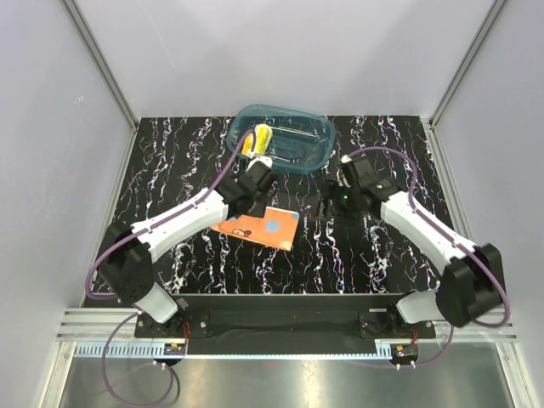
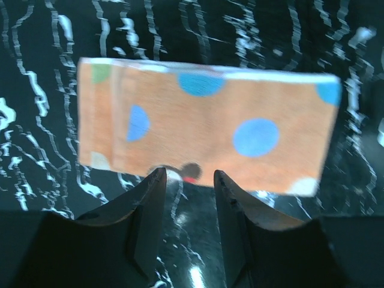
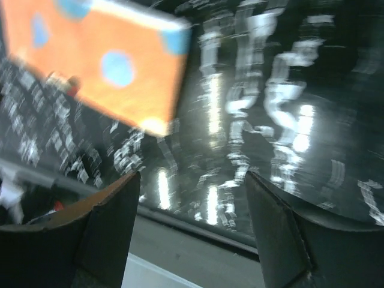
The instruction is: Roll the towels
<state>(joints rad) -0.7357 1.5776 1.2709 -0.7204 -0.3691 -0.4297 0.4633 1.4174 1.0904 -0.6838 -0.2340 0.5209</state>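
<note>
Two towels show. The yellow towel lies bunched at the left end inside the tub, a teal see-through plastic one at the back middle of the bench. I cannot make out anything else in the tub. The orange towel, with blue dots and a pale strip along one edge, lies folded flat on the bench in front of the tub, left of centre and apart from it. One short end shows a second layer stepped in from the edge.

The left pincer hangs at one long edge of the orange towel. Its fingers are partly spread, with bare bench and a small dark-and-red spot at the towel's edge showing in the gap; it grips nothing. The right pincer is released, its fingers wide apart over bare bench, just off the towel's right end. That wrist view is blurred.

Most of the bench to the right and toward the near edge is open. Its top is glossy black with white veining. Pale grey walls with metal corner posts close in the left, right and back.
</note>
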